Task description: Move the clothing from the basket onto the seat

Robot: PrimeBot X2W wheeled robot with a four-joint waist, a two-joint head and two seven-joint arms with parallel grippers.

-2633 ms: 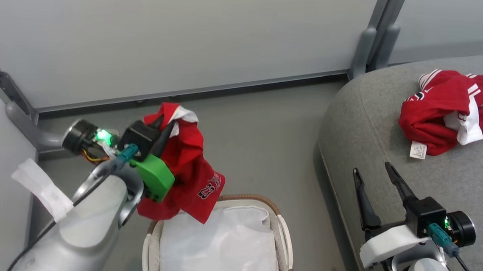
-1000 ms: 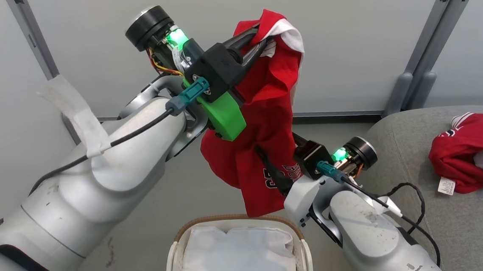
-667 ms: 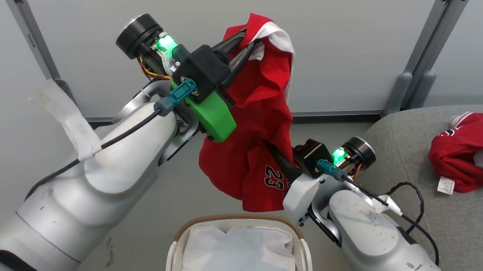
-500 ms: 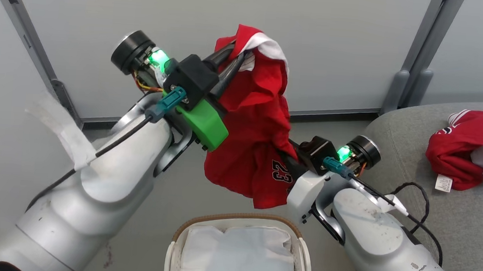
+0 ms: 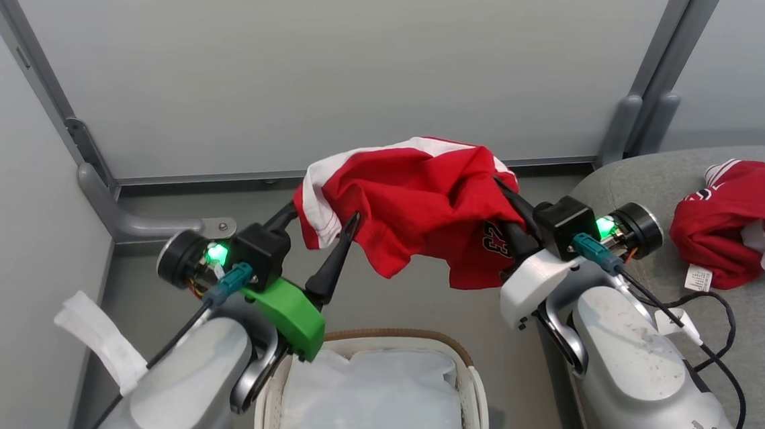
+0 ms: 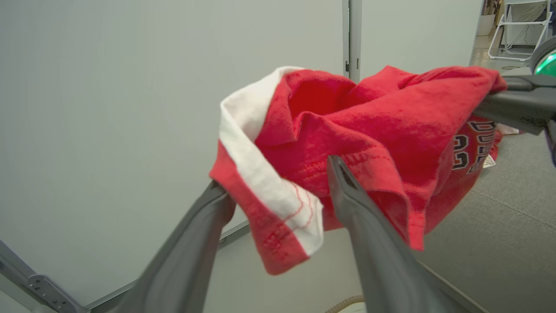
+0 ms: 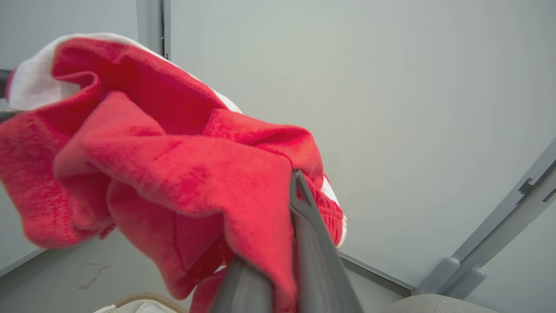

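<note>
Head: right gripper [image 5: 506, 195] clamped on the red jersey [image 5: 423, 204], held mid-air, out of the basket [image 5: 407, 337]; left gripper [image 5: 324, 214] spread wide; second jersey [image 5: 726, 211] lying on the seat [image 5: 752, 321].
Left wrist: fingers [image 6: 369, 243] apart, striped hem draped between them.
Right wrist: fingers pinched on red cloth.

Scuffed silver-grey forearms [image 5: 641, 367], black wrist housings [image 5: 262, 253], green lights [image 5: 217, 253], teal connectors [image 5: 233, 281], green left bracket [image 5: 285, 308], white right bracket [image 5: 532, 285]

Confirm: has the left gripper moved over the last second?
Yes. The left gripper has dropped down and left, from high above the basket to just over its rim, jaws now open.
</note>
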